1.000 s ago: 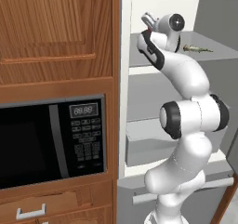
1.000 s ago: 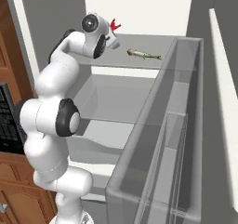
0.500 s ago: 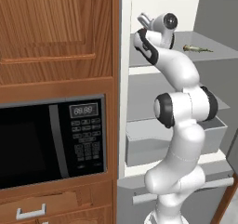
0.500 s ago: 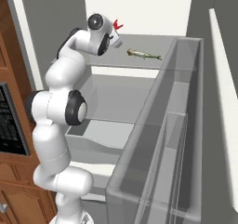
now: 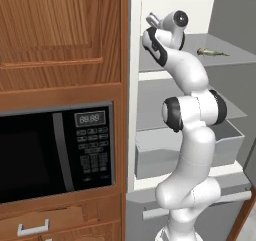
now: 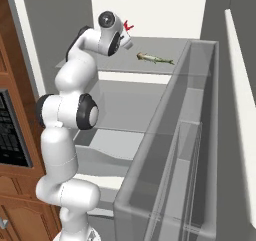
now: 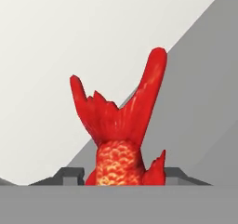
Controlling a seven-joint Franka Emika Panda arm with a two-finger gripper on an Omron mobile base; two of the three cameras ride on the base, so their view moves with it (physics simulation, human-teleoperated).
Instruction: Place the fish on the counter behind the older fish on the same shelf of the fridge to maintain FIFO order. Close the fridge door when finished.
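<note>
Arm reaches up, pincer [image 7: 122, 179] gripping fish [image 7: 120, 139].

Fridge [image 6: 30, 45]: open, right of microwave [image 5: 50, 152] in left base view.
Door [image 6: 240, 110]: swung out at right, its bins [image 6: 170, 185] facing the interior.
Top shelf [image 6: 170, 72]: bears old fish [image 6: 155, 59], toward the right side.
Fish [image 6: 128, 26]: up at top-shelf level, left of old fish — apart from it, tail [image 7: 118, 107] toward the back wall.
Drawer [image 5: 220, 145]: below the lower shelves.
</note>
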